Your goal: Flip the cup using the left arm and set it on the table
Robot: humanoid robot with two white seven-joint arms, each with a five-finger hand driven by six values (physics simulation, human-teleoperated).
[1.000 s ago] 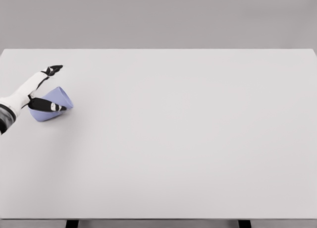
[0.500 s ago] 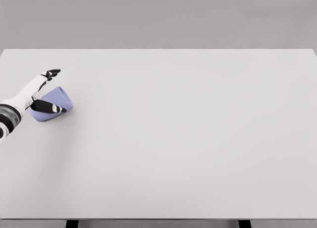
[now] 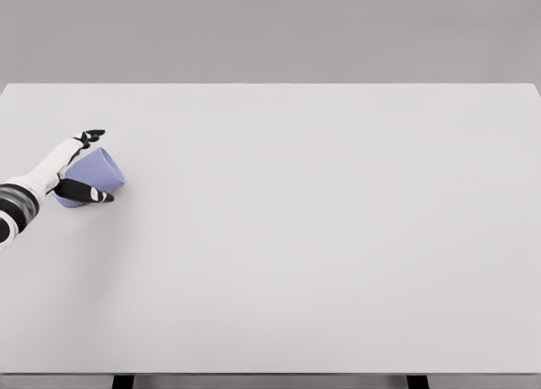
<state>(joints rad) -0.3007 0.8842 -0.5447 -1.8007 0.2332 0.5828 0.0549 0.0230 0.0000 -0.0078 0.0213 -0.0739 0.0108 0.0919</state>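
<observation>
The fingers (image 3: 84, 191) of the left hand (image 3: 71, 165) curl around the light purple plastic cup (image 3: 95, 174), tilted near the left edge of the white desk (image 3: 321, 237). Grasp seems underway; next, lift and turn it.

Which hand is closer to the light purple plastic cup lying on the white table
Left. The left hand is right at the light purple plastic cup, its black fingers spread around the cup's sides. The right hand is not in view at all.
</observation>
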